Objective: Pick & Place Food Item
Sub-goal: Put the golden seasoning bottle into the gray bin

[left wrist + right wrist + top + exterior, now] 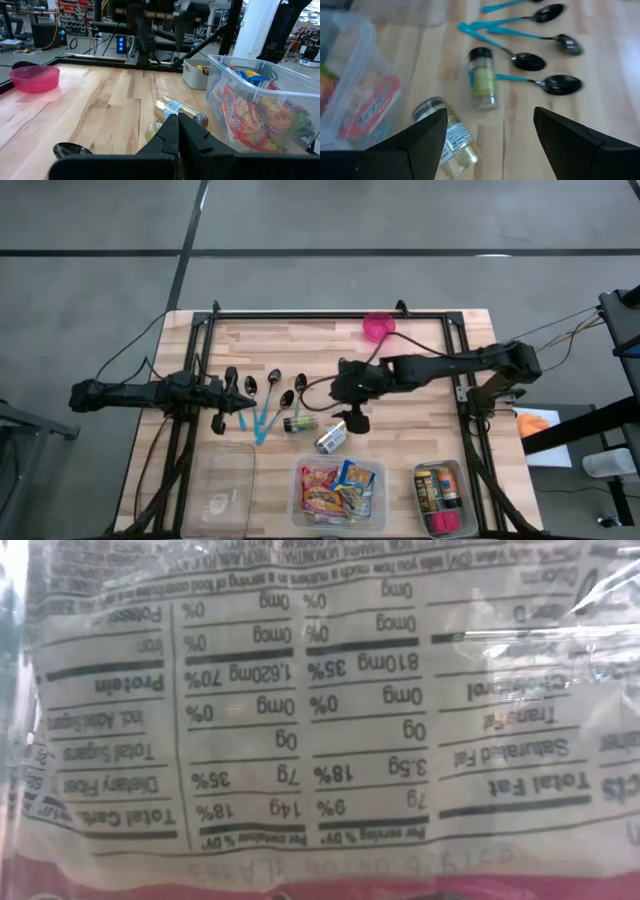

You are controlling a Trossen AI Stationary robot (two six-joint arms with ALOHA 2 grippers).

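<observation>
Closest to us, pressed against the low camera, a clear plastic food packet (320, 720) fills the whole view, its nutrition label upside down and a red band along its lower edge.

From above we note the right gripper (356, 416) over the middle of the wooden table (420, 435), its fingers spread wide and holding nothing. Just below it lie a small clear jar with a gold lid and white label (451, 137) on its side and a slim spice bottle with a black cap and green label (483, 80), also lying flat. Beside these sit several black-bowled spoons with teal handles (540, 37).

The left gripper (238, 401) rests at the table's left, fingers pressed together and empty.

Along the near edge we see a clear plastic bin of colourful snack packets (338, 492), between an empty clear bin (216, 485) and a small grey bin of bottles (438, 498). A pink bowl (378, 328) stands at the far edge.
</observation>
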